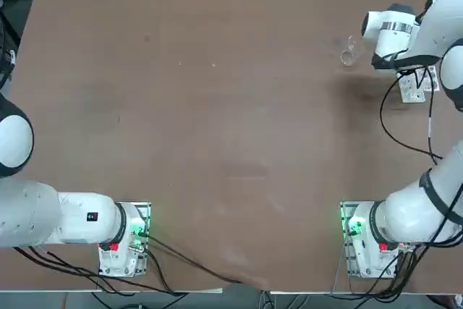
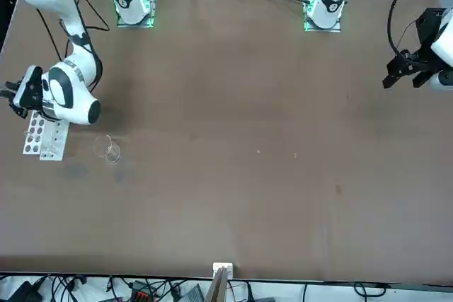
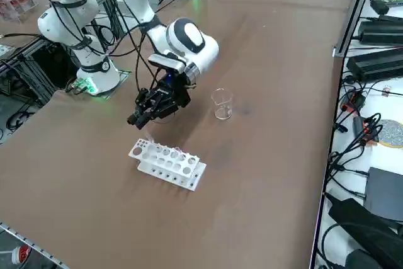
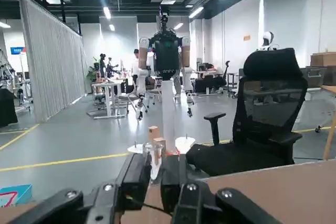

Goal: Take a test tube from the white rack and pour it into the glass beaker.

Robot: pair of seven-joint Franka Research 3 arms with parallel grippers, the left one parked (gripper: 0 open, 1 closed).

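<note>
Above the white rack point(image 3: 167, 161), the right gripper point(image 3: 141, 114) hangs clear of the table, its axis lying close to level (the wrist view looks out across the room, not down at the table). Its two fingers point(image 4: 137, 178) are clenched together, and a thin clear object appears to be pinched between them; it is probably a test tube, though the pictures do not confirm this. The rack lies on the table just below and slightly ahead of the fingertips, apart from them. The glass beaker point(image 3: 221, 103) stands upright near the gripper, off to one side beyond the wrist, and looks empty. Judged from this arrangement, the pick from the rack seems done or nearly so. Carrying to the beaker and pouring remain.
</note>
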